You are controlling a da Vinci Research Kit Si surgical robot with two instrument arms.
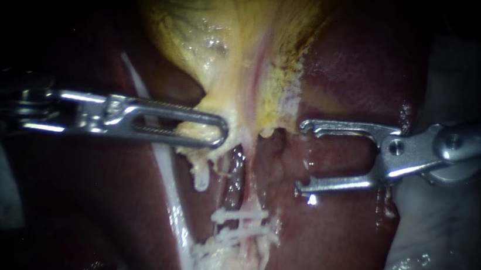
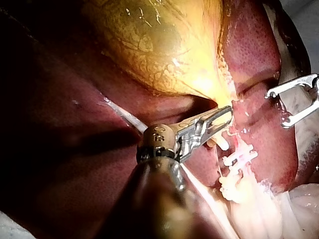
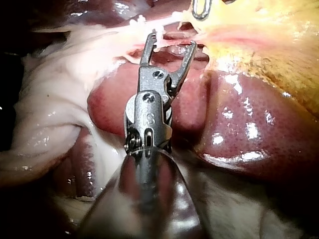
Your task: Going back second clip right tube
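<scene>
The tube (image 1: pixel 250 203) runs nearly straight up and down at lower centre of the endoscope view, from the gallbladder (image 1: pixel 221 27) neck toward the bottom edge. Two white clips (image 1: pixel 241 217) lie across it, roughly level, one just below the other.

The right instrument (image 1: pixel 304 157) comes in level from the right edge. Its jaws are spread wide and hold nothing, with the hooked tips pointing left just right of the tube, above the clips and over the liver (image 1: pixel 336 238).

The left instrument (image 1: pixel 217 130) reaches in level from the left edge, and its slotted jaws are clamped on yellow tissue at the gallbladder neck. The right wrist view shows the right instrument's (image 3: pixel 172 41) forked jaws apart, with the tips close to pale tissue ahead of them.
</scene>
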